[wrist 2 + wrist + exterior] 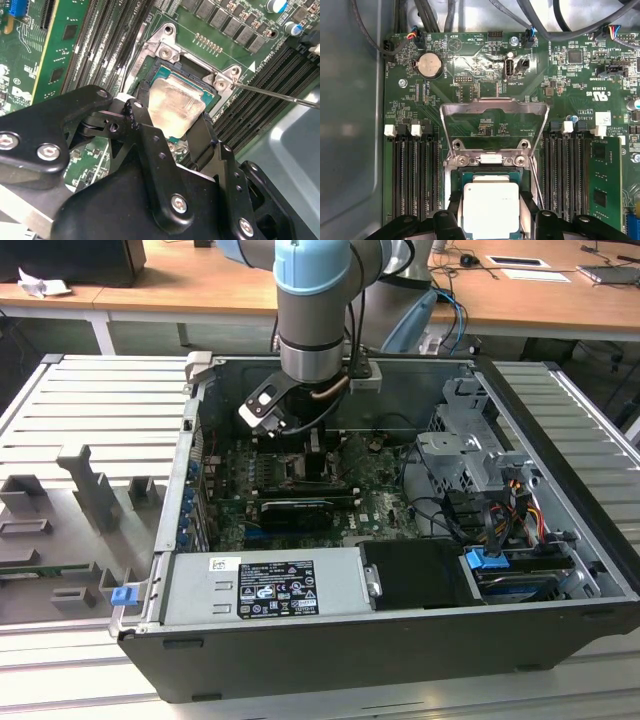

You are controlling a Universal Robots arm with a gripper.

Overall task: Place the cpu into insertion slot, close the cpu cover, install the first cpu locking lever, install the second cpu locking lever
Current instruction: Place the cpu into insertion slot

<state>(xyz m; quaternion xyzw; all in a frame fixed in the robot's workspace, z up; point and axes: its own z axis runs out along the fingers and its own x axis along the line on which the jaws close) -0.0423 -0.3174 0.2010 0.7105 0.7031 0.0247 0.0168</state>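
Mobo socket (469,175), cpu cover (495,103) up: tool (175,116) clamps cpu (176,106) betw. fingers (203,139).

Background, exterior view: long wooden desk (200,285) on a white frame along the far side, carrying crumpled white paper (40,284) and flat sheets (527,267) (toward the exterior view's right). Foreground: ribbed grey metal bench (90,400) bearing grey moulded blocks (88,490). Light even, diffuse.

Silver-grey arm (312,340) w/ lt-blue joint caps (312,265), black cable (357,330) alongside, matte black gripper (175,120), silver hex screws (48,151) in linkages
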